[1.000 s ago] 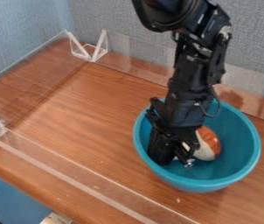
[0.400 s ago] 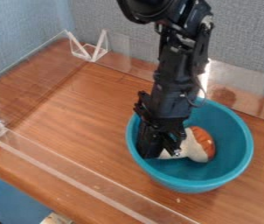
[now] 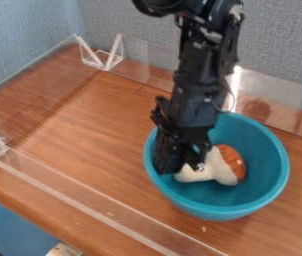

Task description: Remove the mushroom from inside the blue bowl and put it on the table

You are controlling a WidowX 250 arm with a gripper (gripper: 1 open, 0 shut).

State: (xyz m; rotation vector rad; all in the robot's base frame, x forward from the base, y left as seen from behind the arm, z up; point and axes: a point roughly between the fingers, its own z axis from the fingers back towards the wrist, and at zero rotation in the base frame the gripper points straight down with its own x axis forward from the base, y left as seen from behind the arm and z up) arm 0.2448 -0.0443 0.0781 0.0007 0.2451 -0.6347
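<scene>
- Since the earlier picture, the blue bowl (image 3: 258,195) has slid a little to the left on the bench (image 3: 87,130). The black arm (image 3: 201,70) reaching into it has gone the same way and now stands more upright.
- Through that shift the mushroom (image 3: 221,166) has kept its place just to the right of the jaws.
- Camera view, the only one: the arm comes down steeply from the top edge. Its lower end is inside the bowl, over the left half.
- The jaws are drawn together and narrow, pointing down toward the bowl's floor.
- Their tips are dark against the dark arm. I cannot tell whether they pinch the mushroom's stem or only rest against it.
- The mushroom is inside the bowl, near its middle, lying on its side. Its cream stem is turned toward the jaws and is touching or just beside them. Its orange-brown cap faces right.
- The bowl sits on the right part of the bench, which is brown wood grain with a reddish tint.
- A clear wall (image 3: 74,195) runs along the near edge of the bench, well apart from the bowl.
- A white bracket (image 3: 110,52) stands at the far left corner.
</scene>
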